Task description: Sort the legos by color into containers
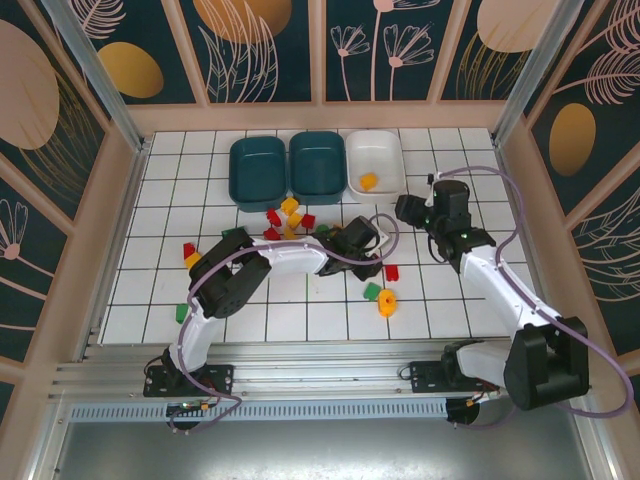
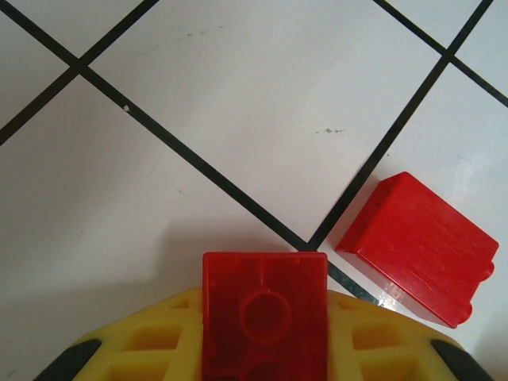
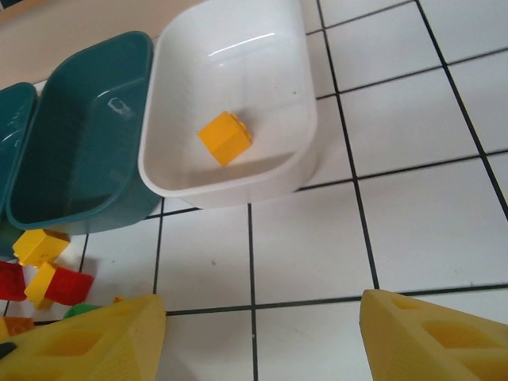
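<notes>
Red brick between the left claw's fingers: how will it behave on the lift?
The small red plastic brick looks rigid, so it probably won't deform between the yellow fingers of the left claw. Its glossy, flat sides could slip or twist if gripped off-centre. Being so small, it is likely very light.

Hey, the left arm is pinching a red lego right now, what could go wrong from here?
The red brick is pinched in the left end effector; if the hold is loose, it could slip on lifting. A second red brick lies close beside it and could get knocked. The right end effector, open, hovers in front of the white tub, so the arms might collide there.
</notes>
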`<move>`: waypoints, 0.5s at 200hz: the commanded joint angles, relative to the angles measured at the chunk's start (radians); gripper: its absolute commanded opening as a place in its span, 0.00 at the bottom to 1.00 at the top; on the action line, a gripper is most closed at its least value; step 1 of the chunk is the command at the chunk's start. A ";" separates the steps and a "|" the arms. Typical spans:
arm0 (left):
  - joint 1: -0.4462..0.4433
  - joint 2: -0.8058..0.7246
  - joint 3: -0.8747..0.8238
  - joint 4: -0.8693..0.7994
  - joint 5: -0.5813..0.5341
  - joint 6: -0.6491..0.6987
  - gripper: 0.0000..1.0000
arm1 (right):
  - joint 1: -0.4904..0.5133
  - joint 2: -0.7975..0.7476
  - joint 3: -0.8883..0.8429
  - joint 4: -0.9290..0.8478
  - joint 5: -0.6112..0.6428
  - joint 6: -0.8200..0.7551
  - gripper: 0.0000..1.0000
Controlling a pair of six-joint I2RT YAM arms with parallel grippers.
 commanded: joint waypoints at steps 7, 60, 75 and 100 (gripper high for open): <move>0.020 -0.071 0.058 -0.066 -0.080 -0.014 0.12 | -0.020 -0.084 -0.091 0.094 0.080 0.102 0.69; 0.273 -0.076 0.298 -0.165 -0.123 -0.134 0.11 | -0.055 -0.124 -0.215 0.162 0.021 0.183 0.70; 0.346 0.018 0.437 -0.228 -0.123 -0.174 0.11 | -0.050 -0.119 -0.234 0.172 -0.014 0.193 0.70; 0.431 0.205 0.687 -0.335 -0.117 -0.214 0.12 | -0.040 -0.136 -0.246 0.169 -0.020 0.197 0.70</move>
